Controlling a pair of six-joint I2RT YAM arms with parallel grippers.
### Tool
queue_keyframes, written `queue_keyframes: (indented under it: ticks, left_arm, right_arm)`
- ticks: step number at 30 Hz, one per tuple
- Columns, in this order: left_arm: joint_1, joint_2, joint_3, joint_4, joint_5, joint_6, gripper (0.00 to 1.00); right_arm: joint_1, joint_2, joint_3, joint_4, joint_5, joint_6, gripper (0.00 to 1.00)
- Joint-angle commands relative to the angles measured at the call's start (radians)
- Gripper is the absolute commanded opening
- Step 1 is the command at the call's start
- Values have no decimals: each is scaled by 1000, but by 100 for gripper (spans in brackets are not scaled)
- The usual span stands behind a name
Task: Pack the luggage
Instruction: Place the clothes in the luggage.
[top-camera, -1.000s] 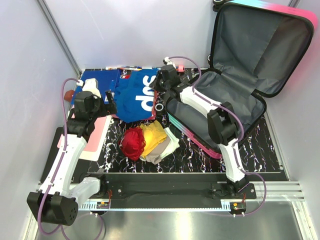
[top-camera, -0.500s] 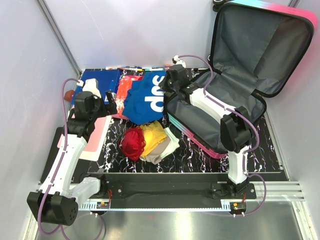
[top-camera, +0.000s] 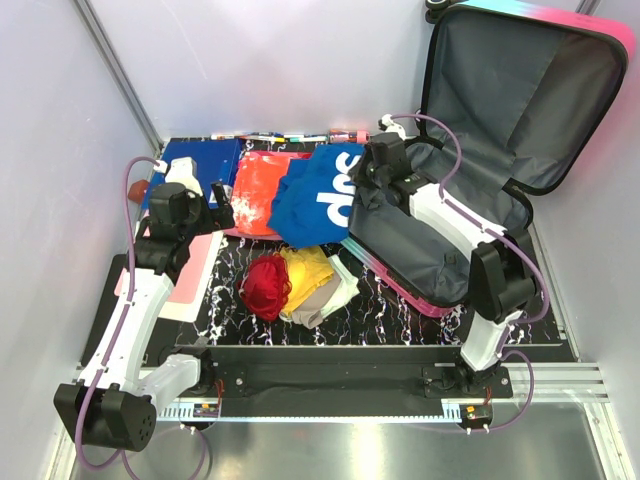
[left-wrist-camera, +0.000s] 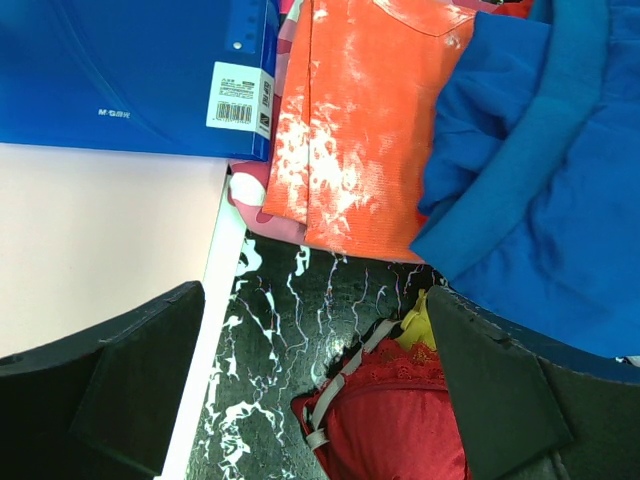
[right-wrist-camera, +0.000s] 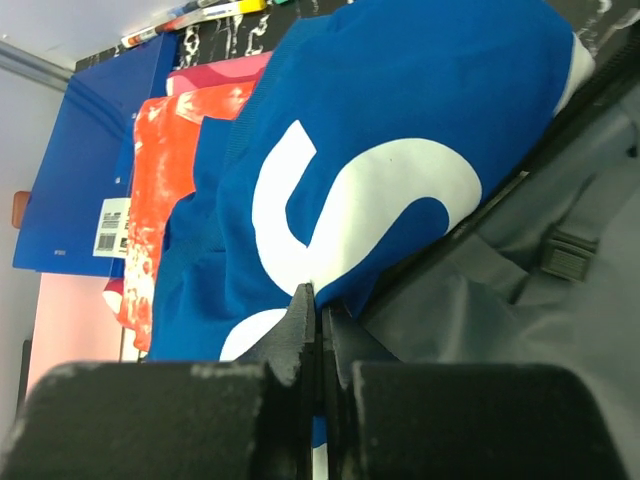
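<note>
The luggage (top-camera: 560, 110) lies open at the right, pink-to-teal shell, grey lining, lid leaning up. My right gripper (top-camera: 366, 172) (right-wrist-camera: 318, 300) is shut on a blue shirt with white letters (top-camera: 320, 195) (right-wrist-camera: 400, 140), holding it at the left rim of the luggage's lower half (right-wrist-camera: 560, 330). An orange shirt (top-camera: 262, 190) (left-wrist-camera: 350, 130) lies partly covered on the mat. My left gripper (top-camera: 212, 205) (left-wrist-camera: 315, 380) hangs open above the mat, apart from a red garment (left-wrist-camera: 400, 420) below it.
A pile of red, yellow and beige clothes (top-camera: 295, 280) sits mid-mat. A flat blue folder (top-camera: 200, 165) (left-wrist-camera: 120, 70) lies at the back left, pink and white sheets (top-camera: 190, 275) beside it. Markers (top-camera: 270, 136) line the far edge. Walls close both sides.
My right gripper has dragged the blue shirt to the right, partly off the orange shirt and up to the luggage's rim. The left arm has stayed still.
</note>
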Motion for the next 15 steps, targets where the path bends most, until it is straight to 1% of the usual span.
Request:
queue_keyframes:
  ticks: [1, 15]
  left_arm:
    - [-4, 5, -1, 36, 20, 8, 99]
    - [-4, 3, -1, 38, 28, 5, 99]
  right_arm:
    - [-41, -103, -44, 50, 43, -25, 0]
    - [-113, -224, -205, 15, 106, -56, 0]
